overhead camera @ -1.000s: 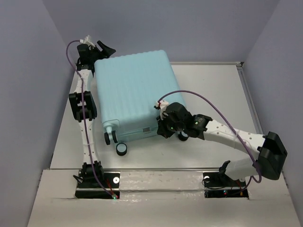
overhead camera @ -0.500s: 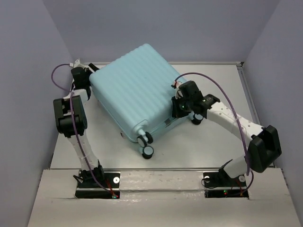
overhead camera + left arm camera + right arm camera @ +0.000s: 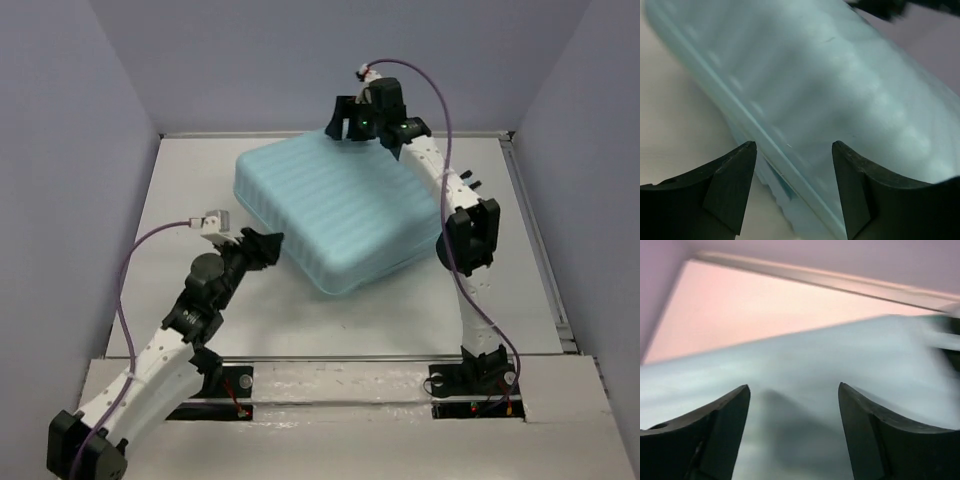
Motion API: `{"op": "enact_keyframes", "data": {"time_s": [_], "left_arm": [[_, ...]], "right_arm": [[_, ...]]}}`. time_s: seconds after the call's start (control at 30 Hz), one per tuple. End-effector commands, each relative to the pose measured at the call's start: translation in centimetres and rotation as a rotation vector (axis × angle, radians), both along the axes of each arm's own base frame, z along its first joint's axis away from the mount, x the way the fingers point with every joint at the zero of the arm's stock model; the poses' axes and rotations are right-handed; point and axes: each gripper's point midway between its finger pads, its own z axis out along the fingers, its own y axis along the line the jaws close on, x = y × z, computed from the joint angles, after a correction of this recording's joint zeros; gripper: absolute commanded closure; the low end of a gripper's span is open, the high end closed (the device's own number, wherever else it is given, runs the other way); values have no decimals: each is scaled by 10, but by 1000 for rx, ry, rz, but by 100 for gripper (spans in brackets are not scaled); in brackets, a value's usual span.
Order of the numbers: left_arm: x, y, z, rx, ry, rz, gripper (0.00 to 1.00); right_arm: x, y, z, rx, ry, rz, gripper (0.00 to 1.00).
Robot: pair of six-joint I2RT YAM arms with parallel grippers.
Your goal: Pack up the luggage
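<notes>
The luggage (image 3: 340, 205), a pale aqua ribbed hard-shell suitcase, lies shut and flat, set diagonally on the middle of the table. My left gripper (image 3: 272, 243) is open at its near left edge. In the left wrist view the open left gripper (image 3: 794, 146) faces the luggage (image 3: 840, 85), whose seam runs diagonally, and nothing sits between the fingers. My right gripper (image 3: 338, 128) hovers open over the far corner. In the right wrist view the right gripper (image 3: 793, 387) hangs above the blurred luggage (image 3: 805, 365). Two wheels show at its right end, past the right arm.
The white table (image 3: 190, 190) has a raised rim along its far edge (image 3: 470, 133) and right edge (image 3: 535, 230). Lavender walls close in on three sides. Both arm bases sit on the near ledge (image 3: 340, 385).
The luggage has turned and now lies flat, wheels partly in sight. My left arm swung from the far left corner to the near left edge. My right arm moved to the far corner and opened.
</notes>
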Motion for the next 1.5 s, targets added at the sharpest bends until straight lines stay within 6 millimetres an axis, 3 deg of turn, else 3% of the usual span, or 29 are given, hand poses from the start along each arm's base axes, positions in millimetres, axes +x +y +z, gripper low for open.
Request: {"op": "enact_keyframes", "data": {"time_s": [0.0, 0.13, 0.2, 0.23, 0.27, 0.3, 0.33, 0.37, 0.4, 0.43, 0.47, 0.5, 0.53, 0.57, 0.6, 0.67, 0.7, 0.73, 0.87, 0.9, 0.93, 0.97, 1.1, 1.2, 1.3, 1.33, 1.37, 1.4, 1.47], "left_arm": [[-92, -90, -4, -98, 30, -493, 26], [-101, -87, -4, -117, 26, -486, 26], [-100, -84, 13, -129, -9, -471, 26], [-94, -76, 21, -126, -30, -416, 26], [-92, -73, 30, -125, -50, -394, 25], [-89, -67, 50, -122, -83, -363, 23], [-86, -61, 61, -115, -103, -329, 21], [-77, -48, 71, -102, -120, -244, 19], [-69, -41, 90, -74, -141, -195, 17], [-58, -28, 97, -59, -138, -97, 15], [-51, -26, 103, -42, -135, -66, 14], [-35, -31, 98, 9, -96, -46, 11], [-27, -29, 124, 8, -124, -12, 10], [-16, -29, 130, 14, -123, 11, 9], [-6, -31, 136, 20, -125, 15, 9], [28, -48, 142, 25, -97, -37, 8], [49, -32, 146, 11, -96, -11, 7], [73, -49, 143, -17, -59, -96, 7], [147, -48, 132, -46, 14, -166, 9], [171, -50, 102, -46, 95, -174, 9], [187, -51, 126, -58, 58, -205, 9], [201, -52, 119, -56, 84, -218, 10], [262, -64, 64, -35, 254, -275, 11], [277, -77, 21, -61, 348, -333, 14], [273, -96, -6, -79, 391, -397, 14], [262, -103, -30, -85, 435, -412, 14], [261, -110, -30, -105, 406, -425, 15], [240, -114, -54, -125, 454, -434, 15], [220, -117, -61, -185, 444, -442, 16]], "right_arm": [[-82, 152, 36, 274, 38, 460, 18], [-78, 146, 45, 274, 18, 444, 12], [-87, 131, 71, 245, -37, 413, 12], [-93, 123, 49, 203, -4, 402, 12], [-99, 115, 52, 182, -16, 386, 14], [-112, 99, 93, 188, -107, 355, 14], [-120, 88, 98, 167, -132, 330, 15], [-121, 68, 73, 114, -100, 233, 26], [-137, 46, 119, 140, -204, 173, 37], [-136, 19, 97, 91, -180, 62, 64], [-144, 5, 101, 83, -193, 17, 80], [-146, -18, 103, 65, -205, -61, 91], [-160, -44, 124, 74, -249, -133, 93], [-160, -74, 118, 50, -246, -239, 93], [-163, -108, 86, -8, -200, -370, 93], [-184, -152, 79, 51, -178, -498, 93], [-185, -190, 64, 60, -153, -601, 93], [-198, -210, 32, 82, -89, -672, 93], [-222, -289, -35, 107, 21, -938, 93], [-227, -307, -42, 112, 25, -995, 93], [-228, -312, -54, 129, 41, -1017, 93], [-229, -315, -62, 143, 63, -1026, 93], [-217, -310, -89, 189, 135, -980, 93], [-201, -298, -95, 216, 141, -898, 93], [-190, -259, -94, 313, 147, -671, 93], [-178, -245, -83, 340, 102, -590, 93], [-172, -223, -95, 346, 149, -505, 93], [-161, -200, -79, 363, 139, -393, 93], [-149, -165, -78, 329, 145, -256, 93]]}}
